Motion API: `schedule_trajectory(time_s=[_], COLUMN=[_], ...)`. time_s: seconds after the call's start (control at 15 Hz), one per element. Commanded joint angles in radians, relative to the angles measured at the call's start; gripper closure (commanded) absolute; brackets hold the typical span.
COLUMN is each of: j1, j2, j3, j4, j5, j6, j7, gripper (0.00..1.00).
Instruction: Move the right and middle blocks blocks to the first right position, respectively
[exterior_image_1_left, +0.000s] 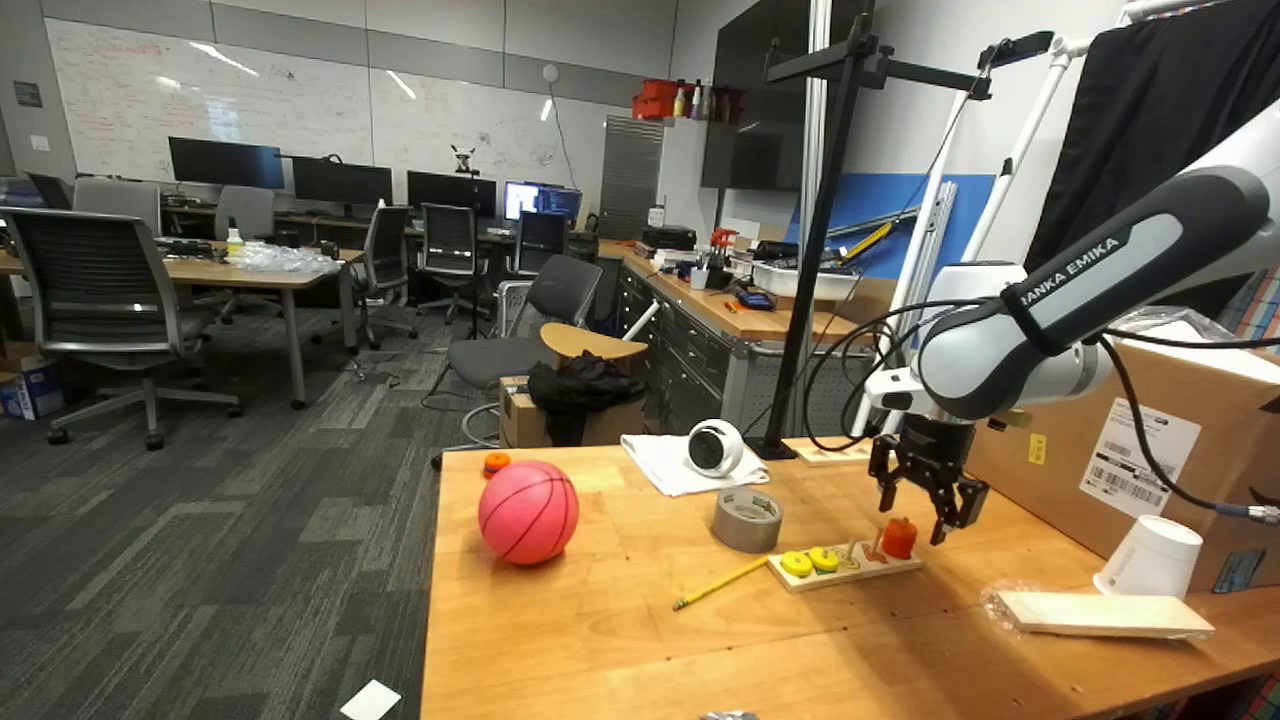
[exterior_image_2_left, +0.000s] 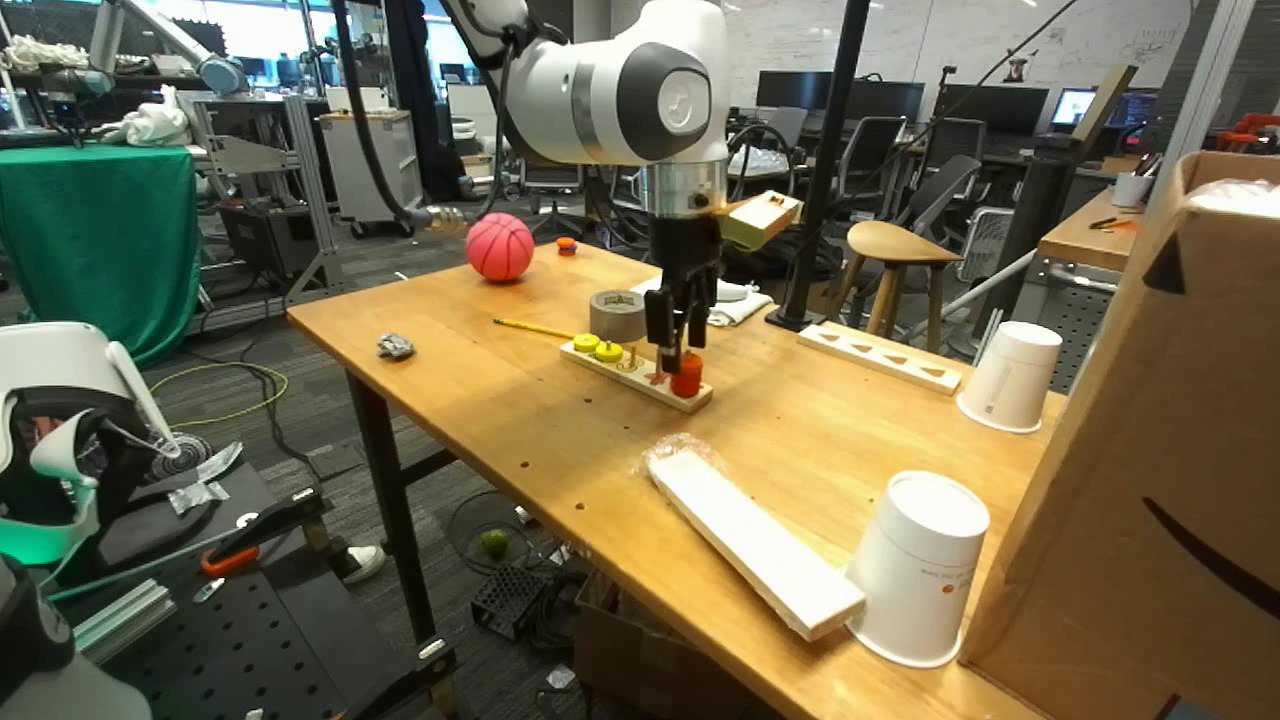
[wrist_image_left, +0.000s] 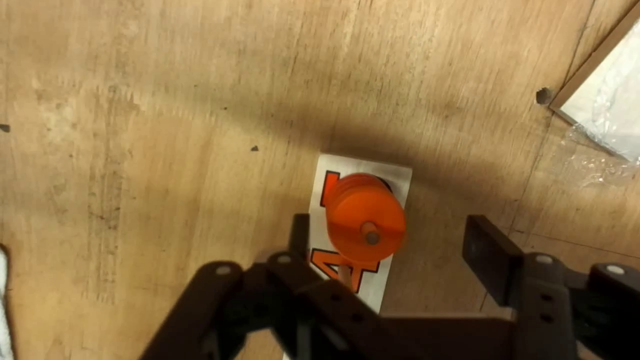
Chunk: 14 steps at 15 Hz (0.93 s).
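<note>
Both exterior views set back, angled across the same table, wrist view close above pegboard, facing down

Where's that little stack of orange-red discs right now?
In an exterior view, the orange-red stack sits at the right end of the wooden peg board, opposite the yellow discs, beneath the open gripper.

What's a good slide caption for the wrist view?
Wrist view: open gripper framing the orange-red stack on the end peg of the board, slab partly visible upper right.
</note>
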<state>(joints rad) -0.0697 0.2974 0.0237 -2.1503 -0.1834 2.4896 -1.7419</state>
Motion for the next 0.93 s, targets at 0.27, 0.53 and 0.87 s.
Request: schedule_trajectory(time_s=[0.27,0.53,0.87], j1=[0.011,0.024,0.035], j2=[-0.06,-0.06,-0.044], j3=[0.063,0.111,0.139], j4=[-0.016,-0.026,-0.042], j5=[0.065,0.14,0.195], j6=[0.007,0.01,0.011], j7=[-0.015,-0.023,-0.028], gripper=[0.0,0.0,0.0])
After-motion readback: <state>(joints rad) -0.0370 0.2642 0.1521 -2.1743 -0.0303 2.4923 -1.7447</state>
